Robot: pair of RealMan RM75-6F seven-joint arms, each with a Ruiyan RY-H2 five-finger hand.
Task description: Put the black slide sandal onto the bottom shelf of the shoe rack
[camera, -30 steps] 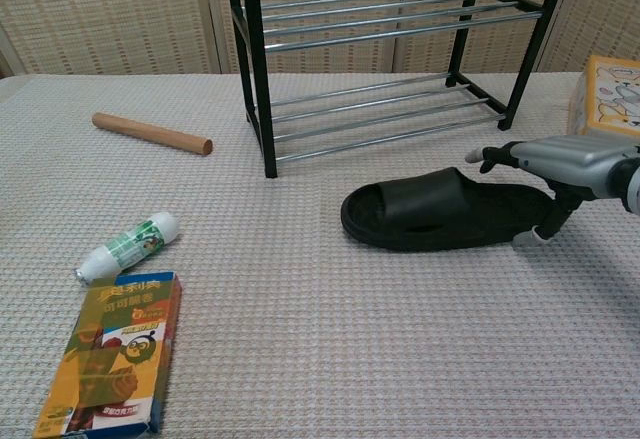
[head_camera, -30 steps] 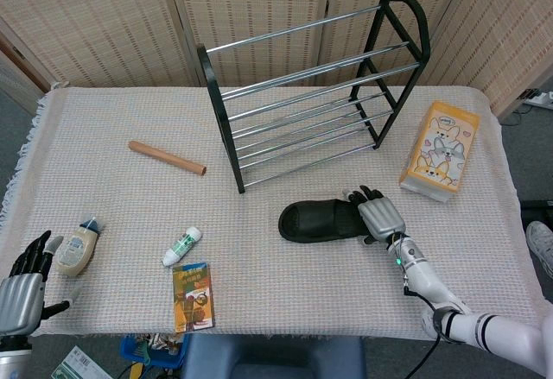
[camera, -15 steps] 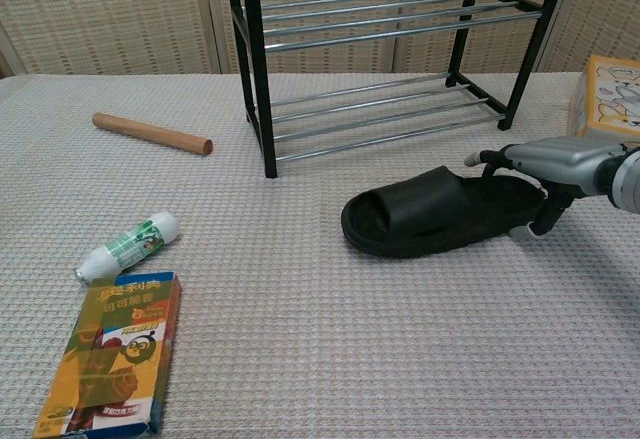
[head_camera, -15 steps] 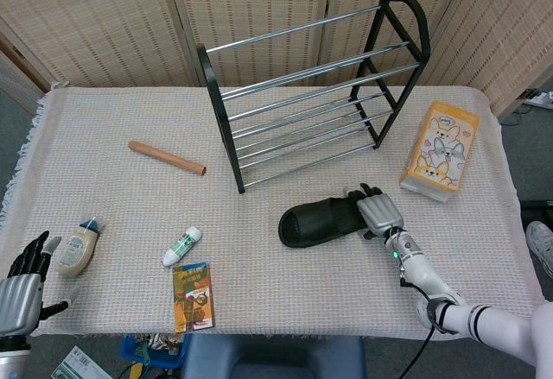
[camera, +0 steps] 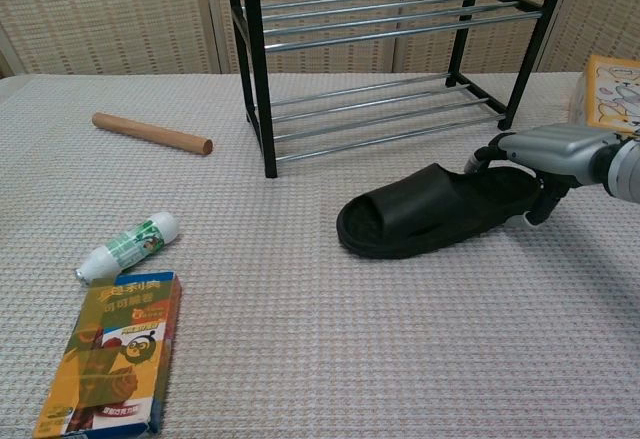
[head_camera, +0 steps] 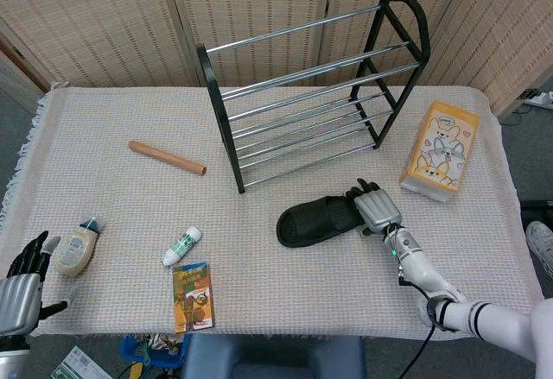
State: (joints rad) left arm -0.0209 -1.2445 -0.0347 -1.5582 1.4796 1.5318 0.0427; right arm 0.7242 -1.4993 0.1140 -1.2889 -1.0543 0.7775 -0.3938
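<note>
My right hand (camera: pixel 545 159) clamps the black slide sandal's (camera: pixel 430 214) heel, so I'd lift it level toward the shoe rack's (head_camera: pixel 302 94) bottom shelf (camera: pixel 385 119), just beyond.

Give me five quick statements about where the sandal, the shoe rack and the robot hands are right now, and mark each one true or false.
1. The black slide sandal sits on the bottom shelf of the shoe rack. False: it lies on the table cloth in front of the rack.
2. The right robot hand grips the sandal's heel end. True.
3. The left robot hand holds the wooden stick. False: it holds nothing, and the stick lies far up the table.
4. The cartoon box lies to the right of the rack. True.
5. The shoe rack's shelves hold several shoes. False: no shoes show on them.
</note>
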